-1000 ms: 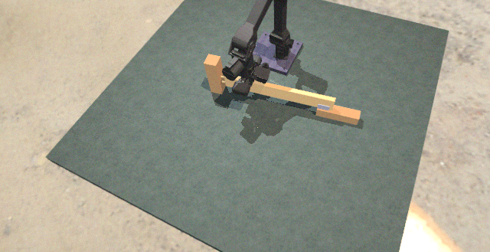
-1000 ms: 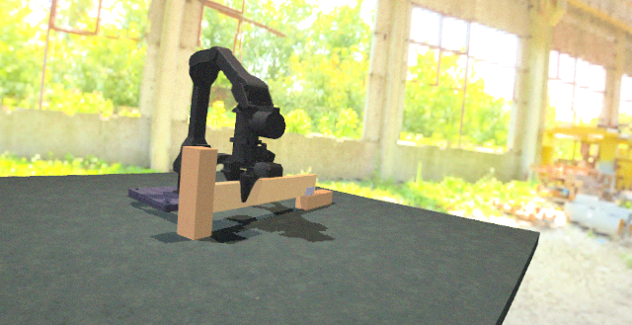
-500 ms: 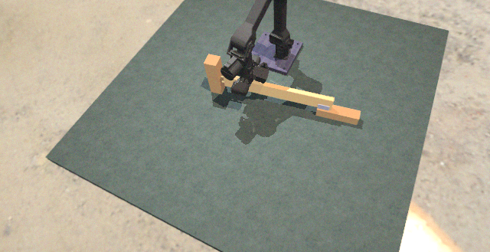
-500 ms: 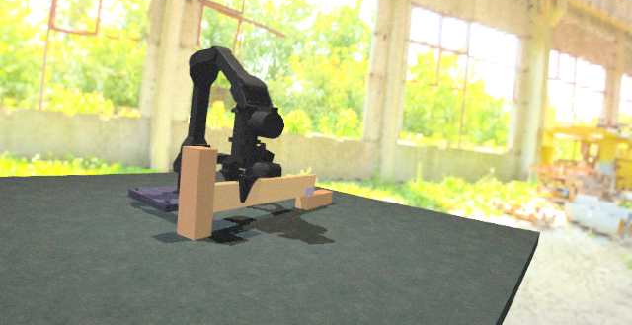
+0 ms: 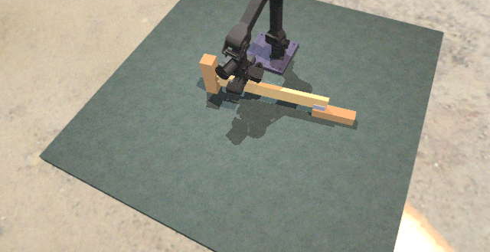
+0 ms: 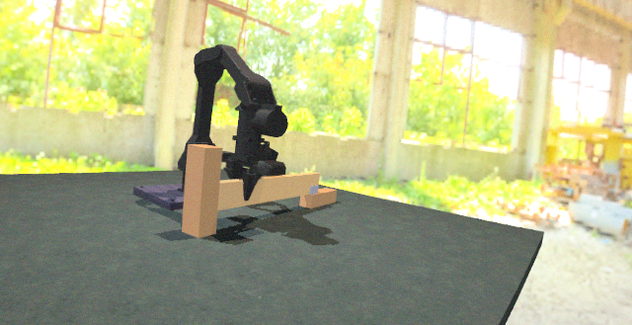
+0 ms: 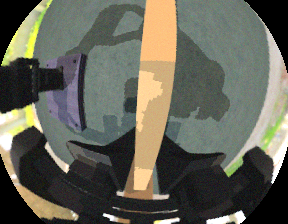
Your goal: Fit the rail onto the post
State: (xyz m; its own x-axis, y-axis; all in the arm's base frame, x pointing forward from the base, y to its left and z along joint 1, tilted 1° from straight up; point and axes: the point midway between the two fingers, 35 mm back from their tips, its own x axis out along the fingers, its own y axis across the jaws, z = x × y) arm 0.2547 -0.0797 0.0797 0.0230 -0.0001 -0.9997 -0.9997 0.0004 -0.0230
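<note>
The pale wooden rail (image 5: 291,94) (image 6: 286,187) (image 7: 157,90) is raised off the table at its near end and looks about level. Its far end sits in the light bracket (image 5: 318,107) (image 6: 314,190) on the low footboard block (image 5: 341,116) (image 6: 323,199). My gripper (image 5: 236,86) (image 6: 249,189) (image 7: 146,128) is shut on the rail near the post end, one finger on each side. The upright post (image 5: 210,75) (image 6: 199,192) stands right by the rail's near end. A narrow gap with pale peg bits seems to show there in the top view; how deep the pegs sit is unclear.
The arm's purple base plate (image 5: 289,57) (image 6: 158,197) (image 7: 70,107) stands behind the rail. The arm reaches over from it, above the rail. The dark green mat (image 5: 230,191) (image 6: 346,276) lies under everything, with the arm's shadow in front of the rail.
</note>
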